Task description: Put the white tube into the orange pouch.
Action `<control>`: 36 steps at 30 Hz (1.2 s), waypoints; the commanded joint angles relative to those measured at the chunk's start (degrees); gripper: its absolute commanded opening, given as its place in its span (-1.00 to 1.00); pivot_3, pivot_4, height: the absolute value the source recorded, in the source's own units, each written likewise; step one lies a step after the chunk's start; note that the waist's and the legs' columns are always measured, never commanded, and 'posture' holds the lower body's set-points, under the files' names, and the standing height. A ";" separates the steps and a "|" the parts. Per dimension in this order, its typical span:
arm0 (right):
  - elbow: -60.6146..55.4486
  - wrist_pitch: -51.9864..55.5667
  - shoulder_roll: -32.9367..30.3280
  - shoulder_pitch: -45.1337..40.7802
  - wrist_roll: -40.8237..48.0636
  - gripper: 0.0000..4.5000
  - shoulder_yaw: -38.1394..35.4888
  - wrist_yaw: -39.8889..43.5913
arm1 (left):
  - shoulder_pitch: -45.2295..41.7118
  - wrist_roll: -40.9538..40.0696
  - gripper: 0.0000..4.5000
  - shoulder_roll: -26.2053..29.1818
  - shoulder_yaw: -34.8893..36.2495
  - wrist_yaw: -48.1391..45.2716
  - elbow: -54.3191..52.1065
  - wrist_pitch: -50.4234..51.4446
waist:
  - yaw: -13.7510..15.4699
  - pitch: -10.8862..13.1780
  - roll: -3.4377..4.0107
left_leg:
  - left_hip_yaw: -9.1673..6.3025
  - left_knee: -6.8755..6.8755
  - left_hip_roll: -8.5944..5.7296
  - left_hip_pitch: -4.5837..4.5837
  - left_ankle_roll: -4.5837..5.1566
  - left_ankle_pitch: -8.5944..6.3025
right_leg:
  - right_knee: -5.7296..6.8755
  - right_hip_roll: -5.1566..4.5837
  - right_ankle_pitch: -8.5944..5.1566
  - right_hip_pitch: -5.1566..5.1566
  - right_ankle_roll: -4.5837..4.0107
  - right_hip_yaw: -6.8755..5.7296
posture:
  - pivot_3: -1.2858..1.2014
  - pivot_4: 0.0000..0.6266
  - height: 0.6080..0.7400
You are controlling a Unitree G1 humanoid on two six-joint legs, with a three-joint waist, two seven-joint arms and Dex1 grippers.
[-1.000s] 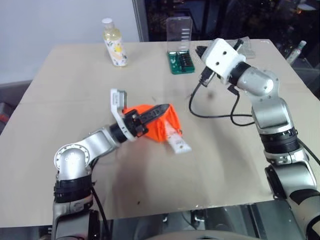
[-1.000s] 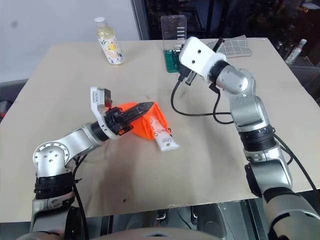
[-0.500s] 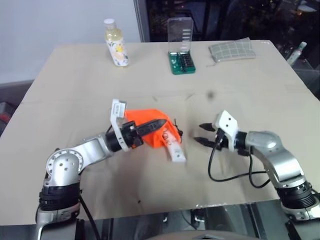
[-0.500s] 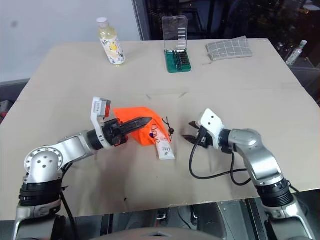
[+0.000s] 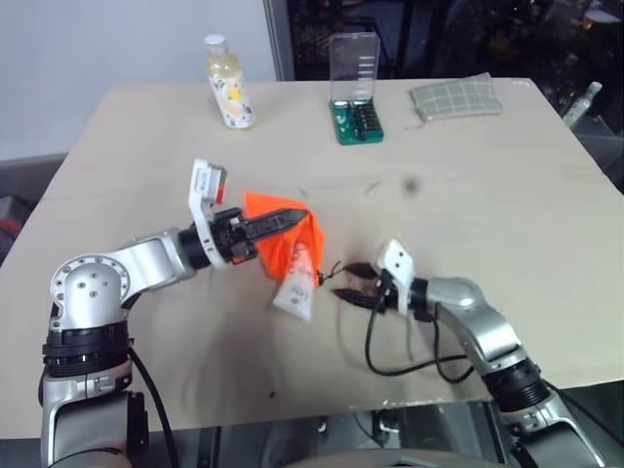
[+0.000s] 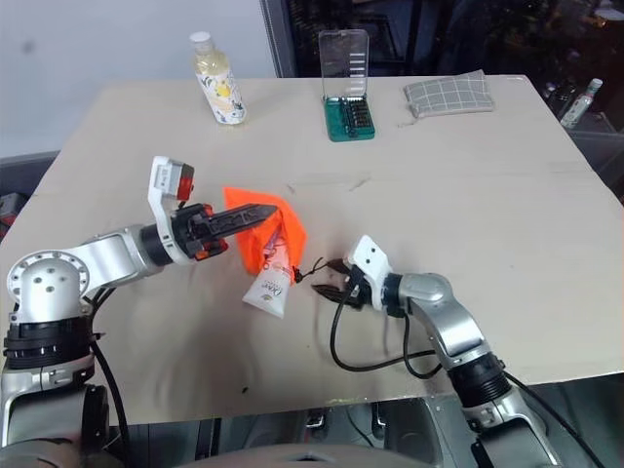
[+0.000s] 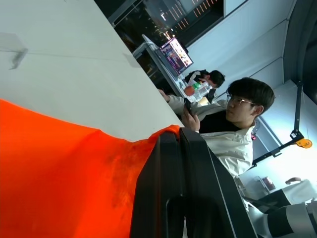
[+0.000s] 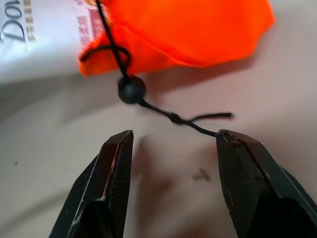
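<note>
Tube [image 6: 270, 284], white, hangs partly out of the orange pouch [image 6: 255, 241], apparently lifted off the counter [image 6: 468, 185] by the clamped left pincer [image 6: 265, 209]; right pincer [image 8: 171, 141] gapes empty beside the cord [image 8: 163, 113].

A tan table top against a pale wall and dark glazing

A pale wall [image 5: 117, 58] is seen beyond the table [image 5: 468, 175], far behind the pincers; dark glass [image 5: 439, 29] is set beside it; seated people [image 7: 233, 124] and a lit screen [image 7: 176, 49] are seen in the left wrist view.
</note>
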 commanded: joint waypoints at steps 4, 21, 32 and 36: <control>2.25 -5.97 0.02 -3.08 -1.56 0.17 1.28 1.10 | -1.42 -2.46 -1.00 -0.06 1.77 1.58 -1.41 0.10 | 0.06 0.00 0.00 | 0.00 0.00 -0.01 0.01 0.00 0.00 | 0.00 -0.02 0.00 0.00 0.00 0.00 | 0.03 -0.52 1.00; 5.37 -5.52 1.22 -4.42 3.44 -0.88 -0.40 6.86 | -2.92 -4.30 -1.00 -2.15 2.34 6.11 -0.29 -0.95 | -0.01 0.00 -0.01 | 0.00 0.01 -0.05 0.02 -0.01 0.01 | 0.06 -0.05 0.02 0.02 -0.03 0.01 | 0.03 -0.52 1.00; -12.31 10.18 -7.88 -1.97 18.01 -0.88 -8.93 8.54 | -5.39 -3.86 -1.00 -5.84 2.86 10.88 3.63 -3.39 | 0.11 -0.02 -0.03 | 0.01 0.06 -0.06 0.03 0.00 0.01 | 0.11 -0.06 0.02 0.02 -0.02 0.02 | 0.03 -0.52 1.00; -15.70 13.78 -12.76 -3.57 20.77 -0.88 -12.84 7.79 | -3.76 -2.42 -1.00 -7.34 0.99 8.94 0.78 -3.45 | 0.15 -0.02 -0.03 | 0.00 0.06 -0.06 0.02 0.00 0.00 | 0.11 -0.06 0.03 0.02 -0.03 0.00 | 0.03 -0.52 1.00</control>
